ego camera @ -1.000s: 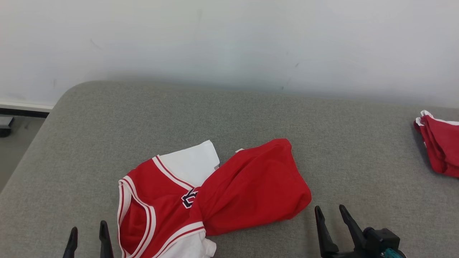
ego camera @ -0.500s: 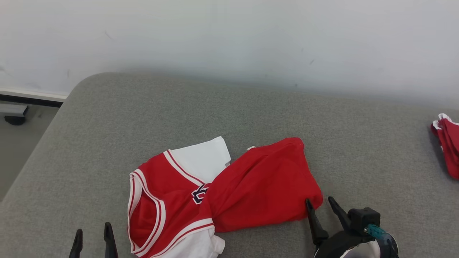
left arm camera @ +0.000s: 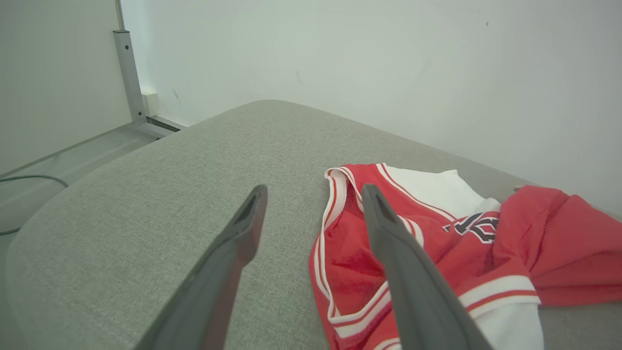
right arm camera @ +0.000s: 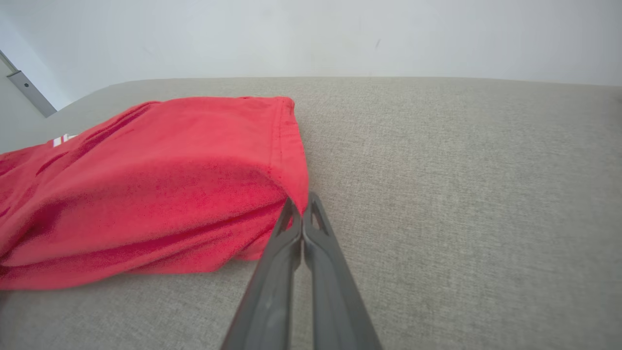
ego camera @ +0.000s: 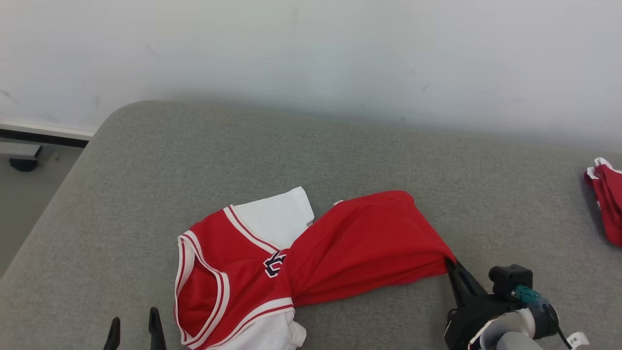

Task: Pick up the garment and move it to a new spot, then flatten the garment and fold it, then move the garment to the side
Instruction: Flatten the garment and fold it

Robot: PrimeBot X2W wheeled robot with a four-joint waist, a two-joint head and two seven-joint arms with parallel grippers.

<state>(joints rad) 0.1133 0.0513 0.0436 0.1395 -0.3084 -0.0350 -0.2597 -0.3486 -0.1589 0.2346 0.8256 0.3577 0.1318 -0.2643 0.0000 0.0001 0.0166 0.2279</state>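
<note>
The right gripper (ego camera: 450, 265) pinches a corner of the crumpled red-and-white jersey (ego camera: 359, 248) on the grey fabric surface (ego camera: 194, 160). The left gripper (ego camera: 135, 323) hangs nearby, fingers wide apart, empty.

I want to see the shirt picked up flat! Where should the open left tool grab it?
Probably the white-striped edge of the jersey, coming from the robot's left. That trim lies bare, nearest the left tool, opposite the red corner that the right tool pinches.
</note>
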